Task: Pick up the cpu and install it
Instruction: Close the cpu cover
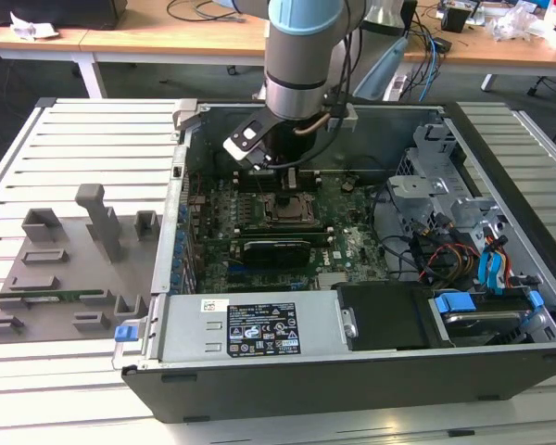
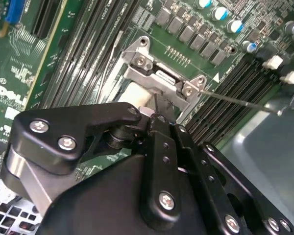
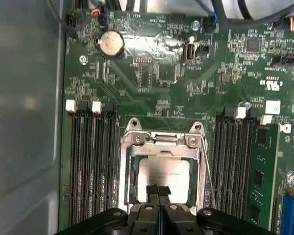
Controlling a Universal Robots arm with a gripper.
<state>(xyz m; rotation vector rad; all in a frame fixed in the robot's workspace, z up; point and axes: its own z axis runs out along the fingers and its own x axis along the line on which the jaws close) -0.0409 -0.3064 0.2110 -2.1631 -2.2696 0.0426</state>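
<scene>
An open computer case (image 1: 352, 389) lies on a slatted white table (image 1: 93, 130). Towards the exterior view's left, a grey fixture tray (image 1: 65, 278) sits beside it. Inside, a silver power supply (image 1: 250, 326) lies along the near wall, with a long black expansion card (image 1: 276, 248) on the green motherboard (image 1: 352, 250) behind it. Towards the exterior view's right are a drive cage (image 1: 426, 195) and blue cables (image 1: 493, 269). In the first wrist view, a coin battery (image 3: 110, 43) and black memory slots (image 3: 90, 161) show beside the metal socket frame (image 3: 164, 139).

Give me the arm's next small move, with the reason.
Probably move the hand a little sideways, towards the exterior view's right, staying low over the cpu. In the first wrist view the cpu already appears to lie flat inside the socket frame, and the hand's fingertips sit together over one edge of it, holding nothing.
</scene>
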